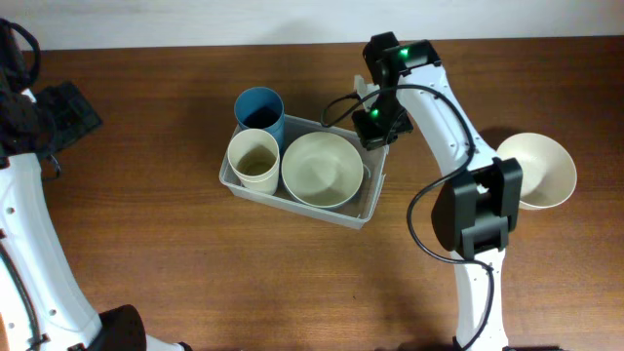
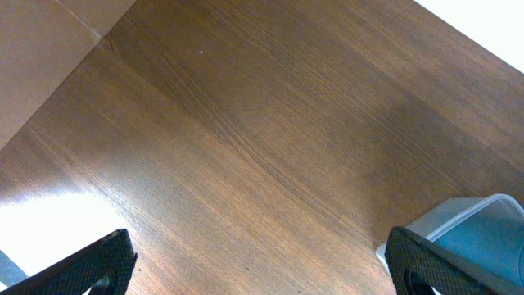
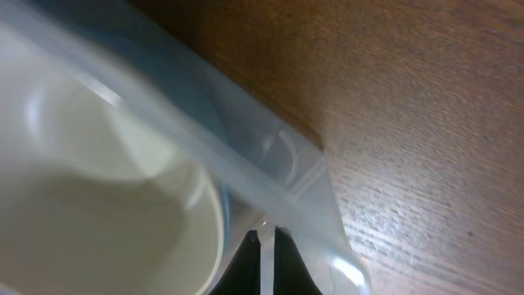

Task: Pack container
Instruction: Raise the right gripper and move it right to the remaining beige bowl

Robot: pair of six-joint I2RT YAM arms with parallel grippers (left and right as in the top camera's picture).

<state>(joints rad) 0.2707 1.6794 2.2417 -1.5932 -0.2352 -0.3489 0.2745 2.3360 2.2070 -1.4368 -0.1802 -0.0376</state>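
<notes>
— Where is the container [image 1: 373, 195]?
— Frame centre on your desk [image 1: 146, 253], holding a blue cup [image 1: 259, 107], a cream cup [image 1: 253, 156] and a cream bowl [image 1: 322, 168].
— The tools?
— Your right tool [image 3: 264, 242], pressed nearly together, is at the container's upper-right corner. Your left tool [image 2: 262, 270] is spread, at upper left.

The left arm [image 1: 24, 224] rises as a white link along the left edge of the overhead view and ends in the left claw [image 2: 258, 250], which hangs over the bench with its two dark fingers [image 2: 90, 266] spread wide, one at each lower corner of its wrist view. The right arm [image 1: 444, 117] climbs from the near edge to a dark elbow [image 1: 478, 210], then slants up and to the left to a wrist [image 1: 400, 54] showing green lights. There the right claw [image 1: 373, 125] points downward, its fingers [image 3: 282, 266] drawn almost together with only a thin pale sliver between them.
</notes>
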